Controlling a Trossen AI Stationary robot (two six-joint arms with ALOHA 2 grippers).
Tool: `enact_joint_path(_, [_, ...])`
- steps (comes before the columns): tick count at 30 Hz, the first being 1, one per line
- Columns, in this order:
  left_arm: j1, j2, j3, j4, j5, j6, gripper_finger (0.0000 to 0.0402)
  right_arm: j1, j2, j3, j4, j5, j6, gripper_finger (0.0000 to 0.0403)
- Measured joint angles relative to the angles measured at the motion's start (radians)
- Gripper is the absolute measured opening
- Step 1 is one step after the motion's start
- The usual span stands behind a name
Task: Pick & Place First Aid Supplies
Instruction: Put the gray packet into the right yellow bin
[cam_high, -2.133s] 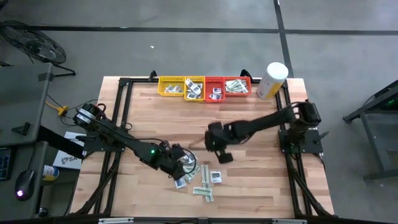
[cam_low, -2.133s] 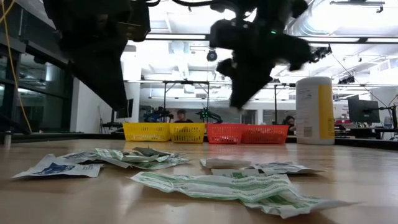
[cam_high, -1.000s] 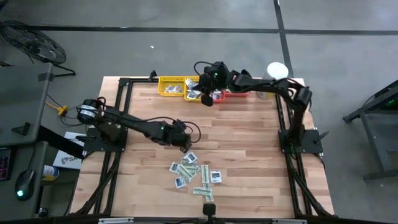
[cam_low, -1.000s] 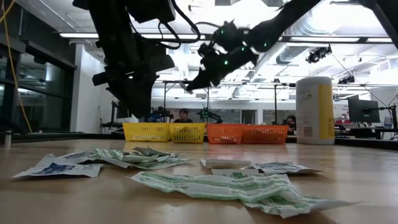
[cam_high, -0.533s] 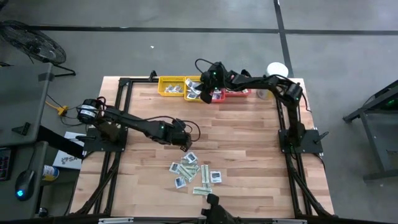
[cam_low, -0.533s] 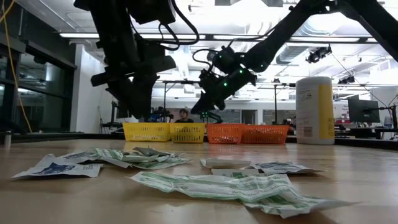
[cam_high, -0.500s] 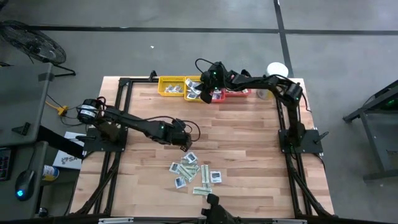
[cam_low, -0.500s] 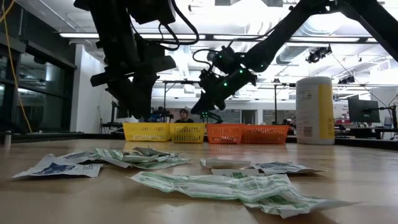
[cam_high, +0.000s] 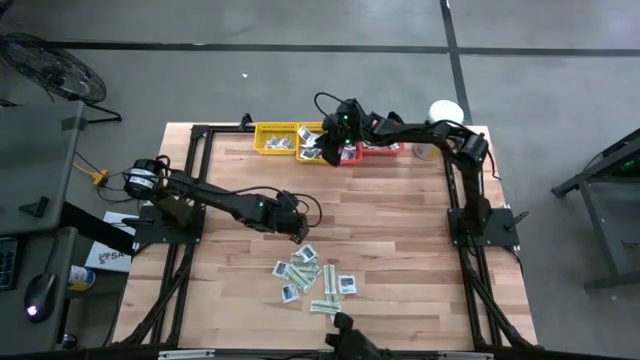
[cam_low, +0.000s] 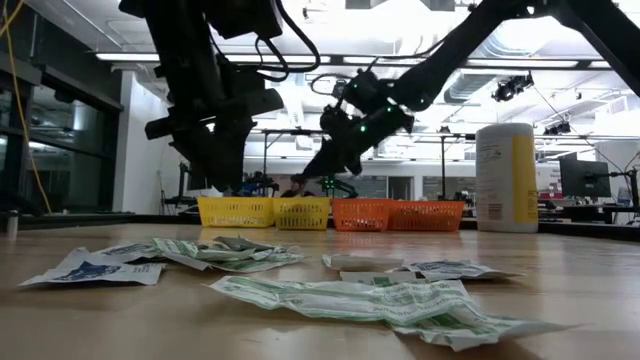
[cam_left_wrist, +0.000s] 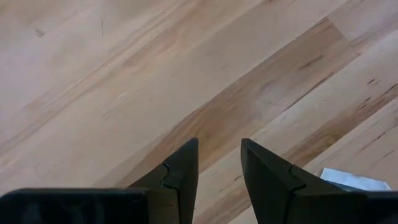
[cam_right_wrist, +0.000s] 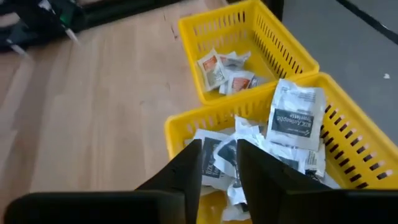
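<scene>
The first aid supplies are flat paper packets, white-and-green strips and white squares with dark centres. A loose pile of them (cam_high: 315, 280) lies on the wooden table near its front edge. My left gripper (cam_high: 298, 235) hangs open above bare wood just left of and behind this pile; one packet corner (cam_left_wrist: 345, 179) shows beside its fingers. My right gripper (cam_right_wrist: 219, 162) stands open, with nothing between its fingers, over the second yellow tray (cam_high: 312, 142). That tray holds several white squares, and one (cam_right_wrist: 295, 118) leans tilted on the heap.
Two yellow trays and two red trays (cam_high: 375, 140) stand in a row at the table's far edge; the leftmost yellow tray (cam_right_wrist: 249, 37) holds orange-printed packets. A tall white-and-yellow canister (cam_low: 505, 178) stands at the far right. Bare wood lies between the trays and the pile.
My right gripper has moved from mid-table out to the second yellow tray and edged slightly toward the table's left, its arm stretching out over the trays. The pile on the table lies as before.
</scene>
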Motion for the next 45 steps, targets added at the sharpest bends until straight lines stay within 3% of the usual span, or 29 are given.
enact_joint_path(6, [-0.001, 0.000, 0.000, 0.003, 0.031, -0.002, 0.0119, -0.003, -0.086, 0.000, -0.091, -0.013, -0.009, 0.0107])
enact_joint_path(14, [-0.001, 0.000, 0.000, 0.004, 0.061, 0.036, 0.0119, -0.001, -0.235, 0.001, -0.435, -0.013, -0.154, 0.0108])
enact_joint_path(20, [-0.001, 0.000, 0.000, 0.026, 0.072, 0.099, 0.0119, 0.031, -0.315, 0.001, -0.681, -0.013, -0.157, 0.0108])
enact_joint_path(25, [-0.001, 0.000, 0.000, 0.091, 0.240, 0.257, 0.0119, 0.097, -0.334, 0.001, -0.811, -0.015, -0.096, 0.0108])
enact_joint_path(30, [0.013, 0.000, 0.000, 0.060, 0.362, 0.189, 0.0119, 0.203, -0.335, 0.000, -0.909, -0.014, 0.009, 0.0108])
enact_joint_path(37, [0.013, 0.000, 0.000, 0.057, 0.418, 0.226, 0.0119, 0.408, -0.334, -0.015, -0.851, 0.077, 0.145, 0.0097])
enact_joint_path(45, [0.013, 0.000, 0.000, 0.057, 0.457, 0.273, 0.0119, 0.628, -0.331, -0.128, -0.532, 0.255, 0.368, 0.0006])
